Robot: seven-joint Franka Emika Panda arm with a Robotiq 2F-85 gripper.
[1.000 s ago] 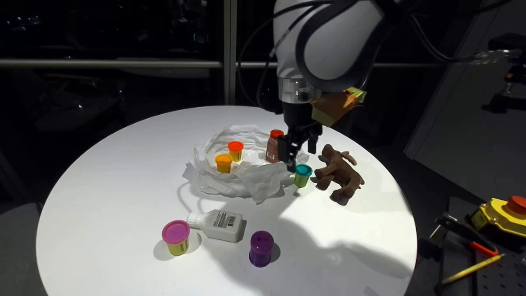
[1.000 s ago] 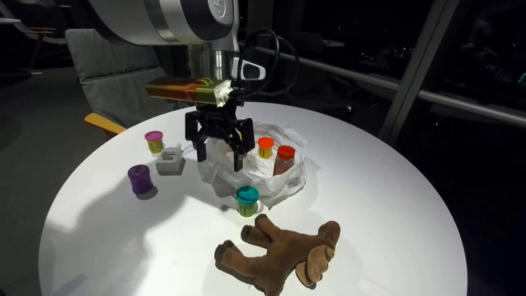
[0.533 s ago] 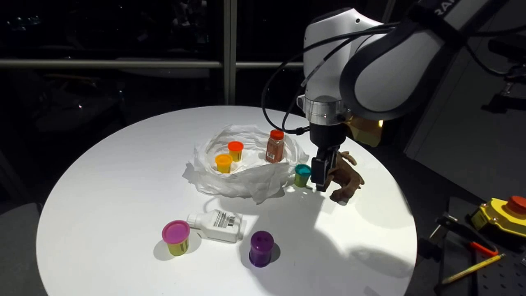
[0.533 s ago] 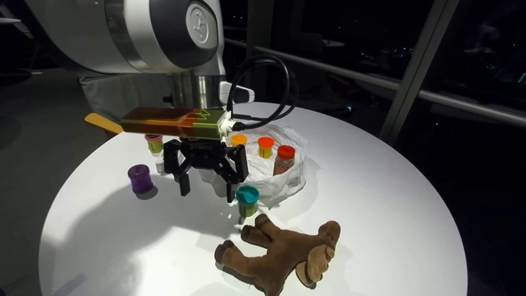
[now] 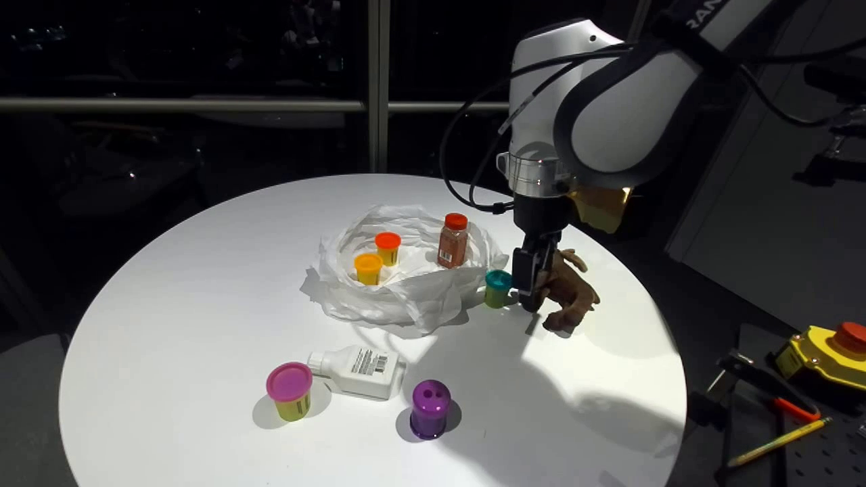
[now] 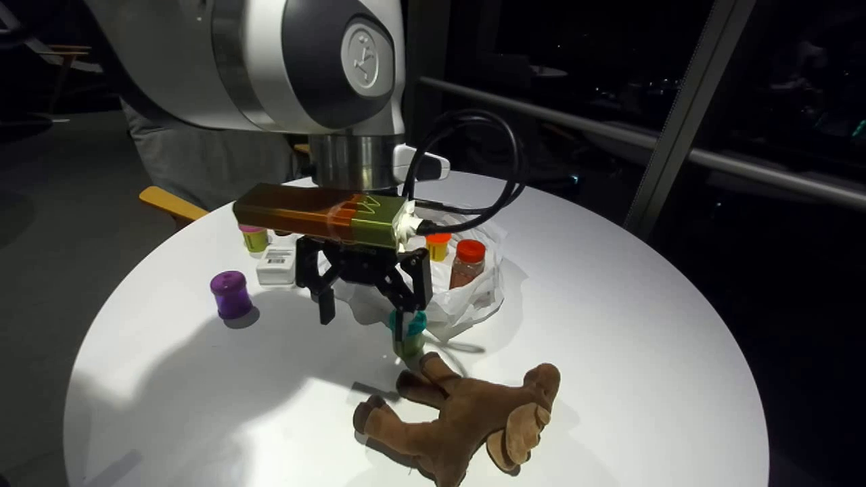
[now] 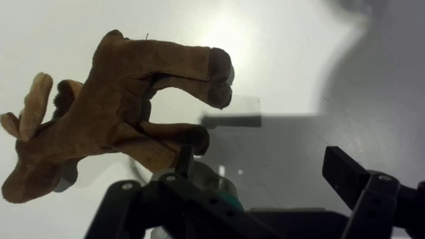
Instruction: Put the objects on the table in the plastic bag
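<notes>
My gripper hangs open above the table, nothing between its fingers. One finger overlaps the teal-lidded green cup in the wrist view; I cannot tell whether they touch. Close by, the brown plush animal lies on its side, legs toward the cup. The plastic bag is spread open, and within its folds stand a red-capped bottle, an orange-lidded cup and a yellow-lidded cup. Outside it are a purple cup, a pink-lidded cup and a white bottle lying flat.
A grey chair with a wooden armrest stands behind the table. Beyond the table's edge, a dark stand holds a yellow box with a red button and a yellow pencil.
My gripper has come down from beside the bag to near the teal-lidded cup and plush animal, then shifted slightly sideways over the last half second. It stays open; the objects have not moved.
</notes>
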